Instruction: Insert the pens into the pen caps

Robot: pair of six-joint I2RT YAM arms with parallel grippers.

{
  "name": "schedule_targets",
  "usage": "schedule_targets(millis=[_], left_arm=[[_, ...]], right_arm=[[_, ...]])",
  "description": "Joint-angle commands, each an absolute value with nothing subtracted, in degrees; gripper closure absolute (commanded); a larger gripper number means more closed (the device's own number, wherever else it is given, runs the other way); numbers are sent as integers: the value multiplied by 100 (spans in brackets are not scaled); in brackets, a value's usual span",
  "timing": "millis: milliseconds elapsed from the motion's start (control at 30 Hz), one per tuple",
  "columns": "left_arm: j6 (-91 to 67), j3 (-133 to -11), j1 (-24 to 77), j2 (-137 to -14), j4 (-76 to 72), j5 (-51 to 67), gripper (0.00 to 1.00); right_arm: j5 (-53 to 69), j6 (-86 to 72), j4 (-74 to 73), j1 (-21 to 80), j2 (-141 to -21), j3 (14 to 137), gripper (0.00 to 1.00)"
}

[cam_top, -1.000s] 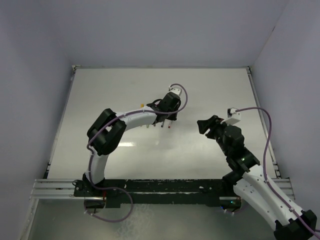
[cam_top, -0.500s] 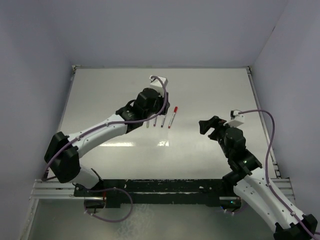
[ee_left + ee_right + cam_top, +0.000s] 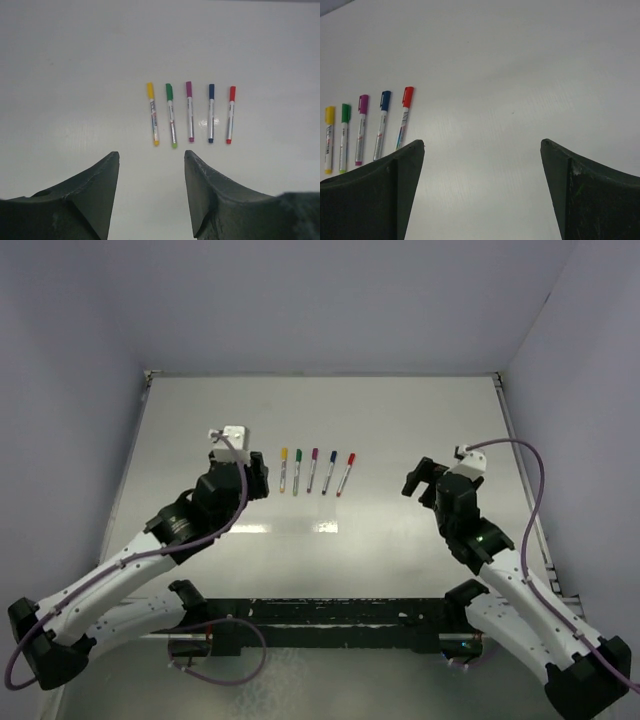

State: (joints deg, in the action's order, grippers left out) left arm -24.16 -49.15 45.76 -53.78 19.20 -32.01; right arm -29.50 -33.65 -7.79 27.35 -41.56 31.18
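Five whitish-grey pens lie side by side in a row on the table: yellow [image 3: 283,469], green [image 3: 298,469], magenta [image 3: 313,469], blue [image 3: 330,471], red [image 3: 345,473]. In the left wrist view each pen carries its matching cap on the far end, such as the yellow cap [image 3: 149,90] and the red cap [image 3: 232,93]. My left gripper [image 3: 256,475] is open and empty, left of the row and clear of it; in its wrist view [image 3: 151,160] the pens lie ahead. My right gripper [image 3: 420,478] is open and empty to the right of the red pen [image 3: 404,116].
The white table [image 3: 400,420] is walled on the left, back and right. The arm bases sit on a black rail [image 3: 320,615] at the near edge.
My left arm has swung back and to the left, off the pens, so the whole row now shows. My right gripper has shifted only slightly.
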Motion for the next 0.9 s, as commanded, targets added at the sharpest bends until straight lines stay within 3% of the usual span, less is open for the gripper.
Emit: schedule_targets(millis=[0,467,867], left_arm=[[-2747,-4702,4535,-4484,2493,-4264,41],[-3098,-4685,4535,-4012,3362,-4825,39],[-3243,-4535,4534,-3885,3305,-4885,41]], right_arm=[[-3317,-3013,-466,2438,-4255,3377,0],[-1243,-3359,93,60,-4488,2985,0],[-1025,-3362,158,-114,-4473,2914,0]])
